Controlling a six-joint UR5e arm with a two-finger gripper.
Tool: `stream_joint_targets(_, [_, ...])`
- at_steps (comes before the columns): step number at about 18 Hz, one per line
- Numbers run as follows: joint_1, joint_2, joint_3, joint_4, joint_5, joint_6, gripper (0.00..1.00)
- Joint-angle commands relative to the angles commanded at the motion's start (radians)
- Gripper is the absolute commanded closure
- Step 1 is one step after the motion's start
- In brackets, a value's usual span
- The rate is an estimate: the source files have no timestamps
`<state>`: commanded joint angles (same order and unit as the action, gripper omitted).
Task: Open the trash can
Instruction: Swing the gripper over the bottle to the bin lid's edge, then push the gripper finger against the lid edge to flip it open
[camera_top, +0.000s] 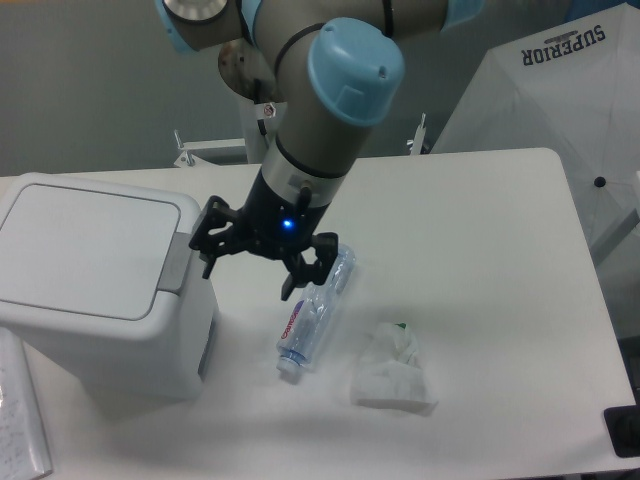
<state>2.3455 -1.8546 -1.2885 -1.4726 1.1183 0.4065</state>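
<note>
Fingers (250, 262) are seen spread, grasping nothing, near the trash can (100, 290). Its grey push tab (177, 262) may be missed, or the bottle (315, 312) struck.

Arm comes in from top centre, grey links w/ light-blue joint caps, last big cap facing up-right toward cam, wrist angled down and to the left. Gripper (250, 265) hangs high over the table, black, fingers spread wide apart w/ nothing between them; one fingertip (207, 262) at far left, other at lower right, so the jaw line runs roughly left-right w/ a slight downward tilt to the right. Small blue LED lit on the gripper body just below the wrist flange.
</note>
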Motion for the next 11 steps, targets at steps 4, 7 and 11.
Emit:
stream_joint_targets(4, [-0.005,0.002,-0.008,0.0,0.003,-0.002,0.0])
stream_joint_targets(7, [-0.005,0.008,-0.034,0.006,0.014,0.002,0.0])
stream_joint_targets(11, [-0.005,0.017,-0.055,0.008,0.023,0.002,0.0])
